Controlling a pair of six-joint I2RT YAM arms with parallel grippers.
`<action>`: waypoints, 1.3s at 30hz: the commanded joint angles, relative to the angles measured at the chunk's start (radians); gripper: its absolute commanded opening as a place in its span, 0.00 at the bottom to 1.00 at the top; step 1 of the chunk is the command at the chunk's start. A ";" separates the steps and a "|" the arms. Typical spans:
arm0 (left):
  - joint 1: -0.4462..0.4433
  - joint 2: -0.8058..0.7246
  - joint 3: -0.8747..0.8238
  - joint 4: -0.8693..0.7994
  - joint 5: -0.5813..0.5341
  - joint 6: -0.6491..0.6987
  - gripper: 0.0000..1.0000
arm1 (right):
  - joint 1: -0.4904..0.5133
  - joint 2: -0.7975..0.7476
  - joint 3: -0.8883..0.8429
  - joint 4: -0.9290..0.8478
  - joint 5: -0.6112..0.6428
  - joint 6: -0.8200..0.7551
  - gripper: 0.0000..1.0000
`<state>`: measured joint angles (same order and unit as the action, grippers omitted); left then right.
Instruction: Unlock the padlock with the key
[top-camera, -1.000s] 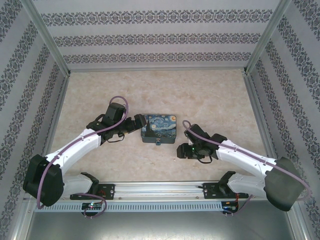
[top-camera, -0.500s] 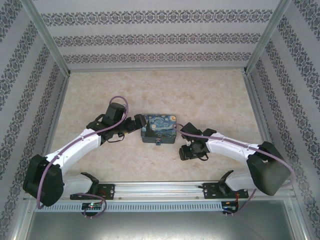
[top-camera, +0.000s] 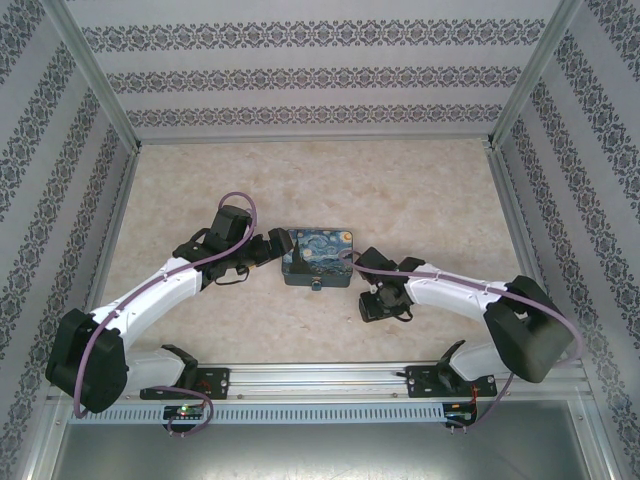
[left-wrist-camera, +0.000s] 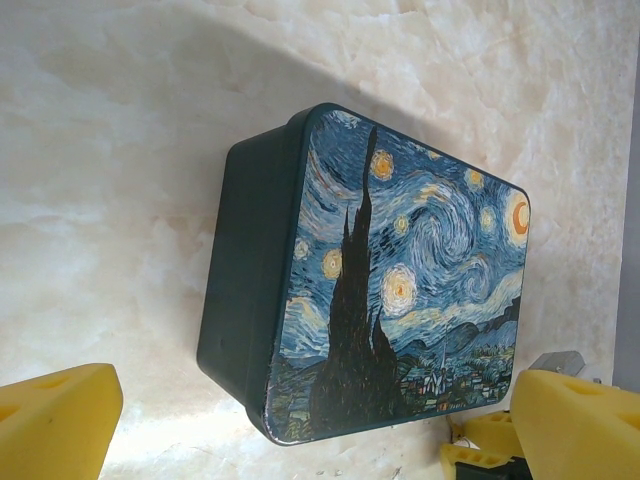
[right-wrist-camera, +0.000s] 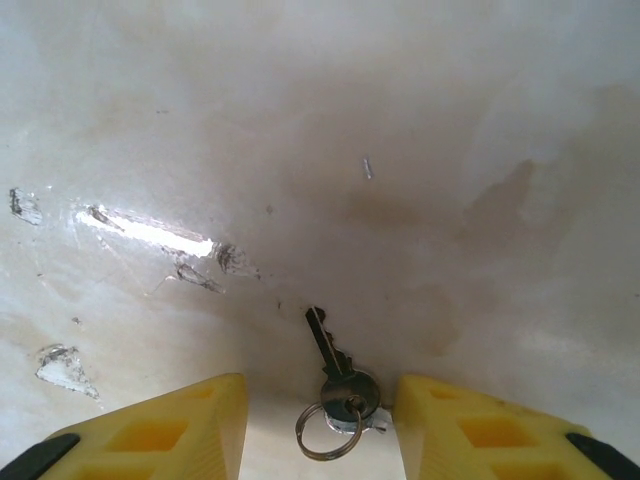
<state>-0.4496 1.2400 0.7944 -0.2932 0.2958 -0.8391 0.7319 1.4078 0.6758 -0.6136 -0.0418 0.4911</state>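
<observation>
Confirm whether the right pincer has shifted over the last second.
Yes. In the top view the right pincer has moved a little: it has turned and come down to the key, to the right of the painted box.

- The table (top-camera: 420, 190) is pale and marbled, with shiny scuffs (right-wrist-camera: 150, 235) ahead and left of my right gripper (right-wrist-camera: 320, 405).
- The key (right-wrist-camera: 327, 348) lies flat on it between that gripper's fingers.
- The painted box (left-wrist-camera: 400, 280) sits just ahead of my left gripper (left-wrist-camera: 315, 430).
</observation>
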 joint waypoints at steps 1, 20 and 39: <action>0.003 0.001 0.022 -0.003 0.011 -0.005 1.00 | 0.026 0.034 0.005 -0.011 0.033 0.009 0.43; 0.004 0.016 0.022 0.009 0.020 -0.005 1.00 | 0.029 -0.034 0.044 -0.049 0.097 0.020 0.47; 0.005 0.014 0.022 0.016 0.020 -0.016 1.00 | 0.075 0.005 -0.029 -0.010 0.073 0.094 0.43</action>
<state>-0.4496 1.2510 0.7944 -0.2928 0.3103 -0.8425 0.7902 1.3983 0.6647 -0.6254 0.0372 0.5587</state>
